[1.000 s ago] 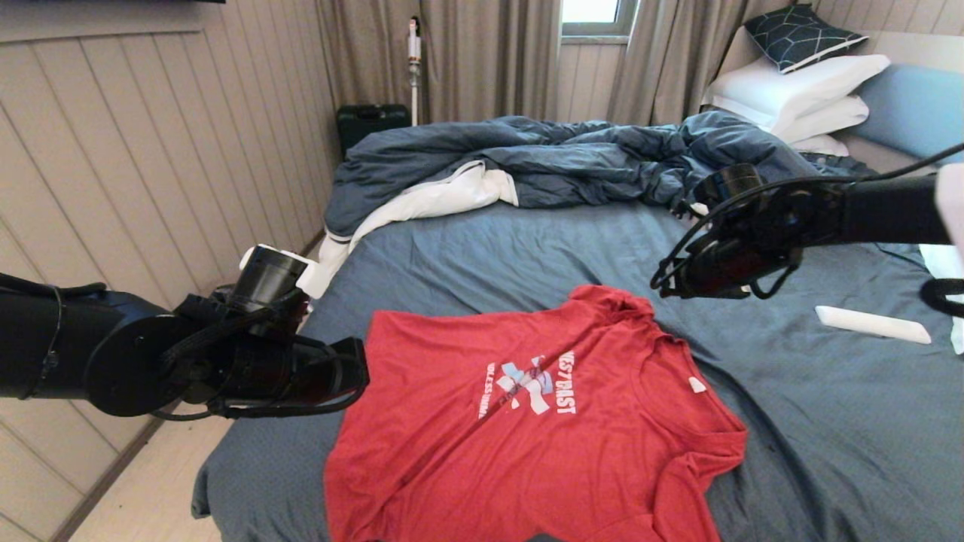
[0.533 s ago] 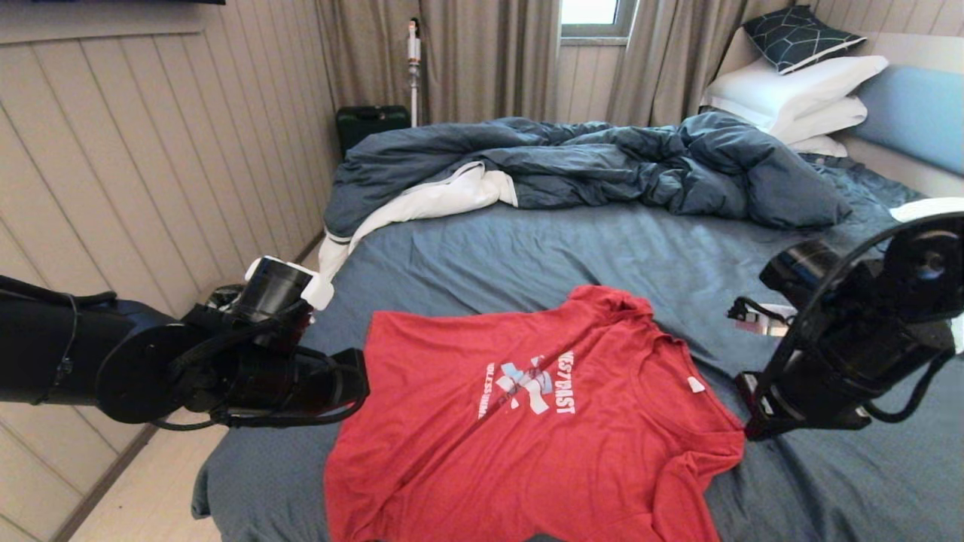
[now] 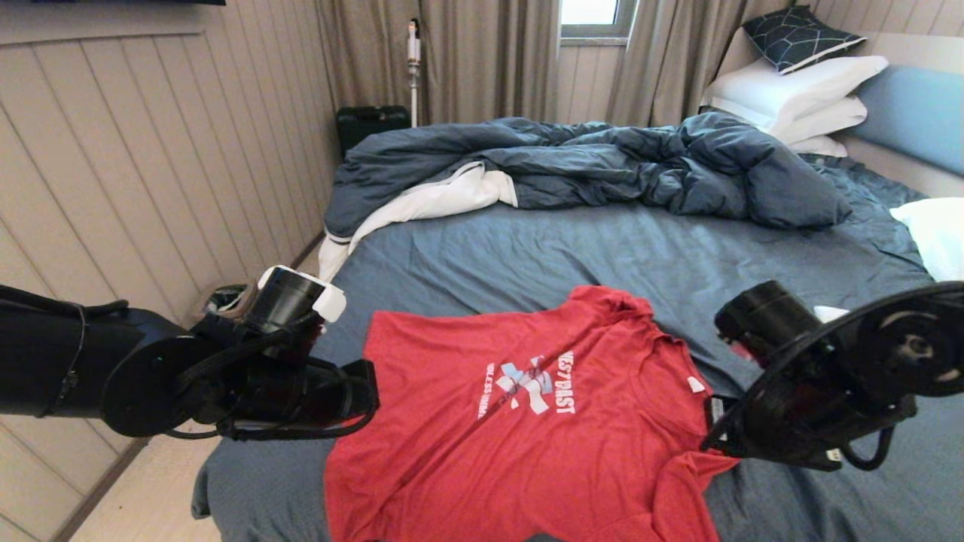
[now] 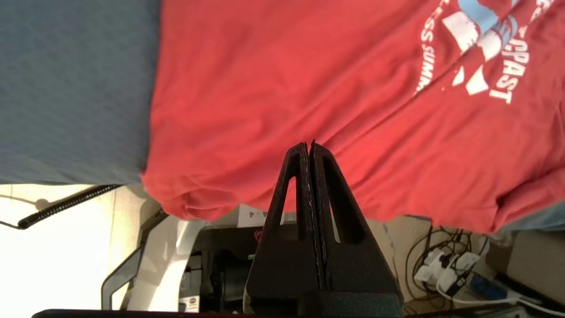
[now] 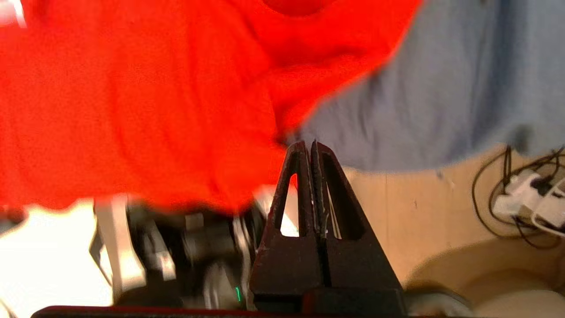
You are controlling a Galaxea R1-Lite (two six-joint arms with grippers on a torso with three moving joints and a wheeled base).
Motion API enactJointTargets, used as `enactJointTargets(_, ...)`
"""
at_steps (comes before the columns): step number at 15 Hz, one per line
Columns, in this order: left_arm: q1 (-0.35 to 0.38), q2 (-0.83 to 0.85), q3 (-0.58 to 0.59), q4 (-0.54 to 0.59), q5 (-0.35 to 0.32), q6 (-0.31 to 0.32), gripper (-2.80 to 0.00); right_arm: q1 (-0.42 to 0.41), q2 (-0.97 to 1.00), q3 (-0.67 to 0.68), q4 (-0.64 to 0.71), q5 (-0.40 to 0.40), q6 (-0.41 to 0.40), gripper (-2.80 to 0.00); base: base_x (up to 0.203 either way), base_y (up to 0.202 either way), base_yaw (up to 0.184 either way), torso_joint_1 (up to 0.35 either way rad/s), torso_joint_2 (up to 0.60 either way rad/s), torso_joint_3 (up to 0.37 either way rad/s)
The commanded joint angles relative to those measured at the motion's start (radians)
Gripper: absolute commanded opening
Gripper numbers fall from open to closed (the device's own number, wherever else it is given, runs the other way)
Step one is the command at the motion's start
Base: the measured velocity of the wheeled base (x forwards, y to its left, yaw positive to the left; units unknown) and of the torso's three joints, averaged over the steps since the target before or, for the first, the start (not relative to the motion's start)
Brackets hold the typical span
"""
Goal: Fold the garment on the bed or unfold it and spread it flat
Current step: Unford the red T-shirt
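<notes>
The garment, a red T-shirt, lies spread print-up on the bed, its collar and white tag pointing right. Its near edge hangs past the mattress edge in the left wrist view. My left gripper hovers by the shirt's left side. In its wrist view the left gripper is shut and empty above the red cloth. My right gripper is at the near right sleeve. In its own view the right gripper is shut with nothing in it, beside the sleeve's edge.
A crumpled dark blue duvet with white lining covers the far part of the bed. White pillows are stacked at the headboard, and another white pillow lies at the right. A panelled wall runs along the left, with a black case on the floor behind.
The right arm has swung down and toward me, from above the shirt's far shoulder to its near right sleeve. The left arm has sunk slightly. The shirt has not moved.
</notes>
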State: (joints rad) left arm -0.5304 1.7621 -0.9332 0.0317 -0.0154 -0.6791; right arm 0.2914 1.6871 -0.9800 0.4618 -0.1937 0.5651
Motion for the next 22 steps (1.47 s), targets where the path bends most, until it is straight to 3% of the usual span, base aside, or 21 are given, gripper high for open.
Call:
enactJointTargets(1,-0.003,0.005,0.001,0.001,-0.001,-0.004,-2.8,0.023,0.078,0.018,-0.075,-0.028,0.019,-2.8,0.0,0.0,0.0,0.0,0.0,0.0)
enactJointTargets(2,-0.003,0.007,0.001,0.001,-0.002,-0.002,-2.8,0.022,0.099,0.019,-0.1,-0.03,0.017,0.0,0.0,0.0,0.0,0.0,0.0,0.0)
enactJointTargets(7,-0.01,0.012,0.004,0.002,-0.023,-0.002,-2.8,0.03,0.214,0.005,-0.199,-0.033,0.01,0.0,0.0,0.0,0.0,0.0,0.0,0.0)
enactJointTargets(13,-0.019,0.011,0.011,0.002,-0.023,-0.004,-2.8,0.073,0.221,0.023,-0.199,-0.026,0.021,0.0,0.0,0.0,0.0,0.0,0.0,0.0)
enactJointTargets(22,-0.071,-0.007,0.03,0.003,-0.023,-0.009,-2.8,0.059,0.061,0.236,-0.2,-0.045,0.02,0.0,0.0,0.0,0.0,0.0,0.0,0.0)
